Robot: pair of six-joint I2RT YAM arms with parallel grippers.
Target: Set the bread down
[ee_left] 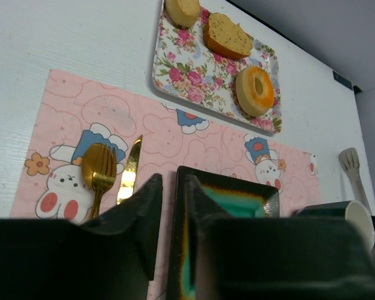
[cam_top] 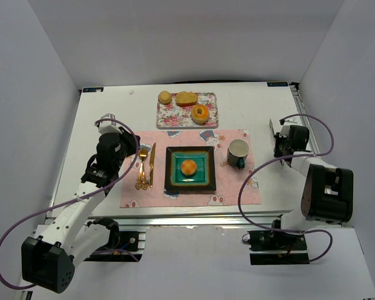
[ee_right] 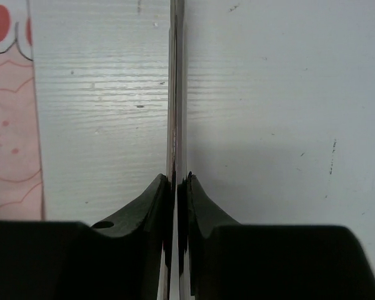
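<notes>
The bread point(cam_top: 189, 167), a small round orange bun, lies in the middle of the square dark plate with a teal centre point(cam_top: 203, 181) on the pink placemat. My left gripper point(cam_top: 120, 152) hovers left of the plate by the cutlery. In its wrist view its jaws point(ee_left: 175, 187) stand only a narrow slit apart and hold nothing. They point at the plate's left rim point(ee_left: 225, 182), and the bread is hidden behind a finger. My right gripper point(cam_top: 280, 147) is right of the mug and shut on thin metal tongs point(ee_right: 176, 94), low over the white table.
A floral tray point(cam_top: 169, 115) at the back holds a pale bun point(cam_top: 165, 97), a bread slice point(cam_top: 187, 98) and a ring doughnut point(cam_top: 200, 114). A mug point(cam_top: 238, 152) stands right of the plate. A gold fork and spoon point(cam_top: 141, 169) and a knife point(cam_top: 152, 164) lie left of it.
</notes>
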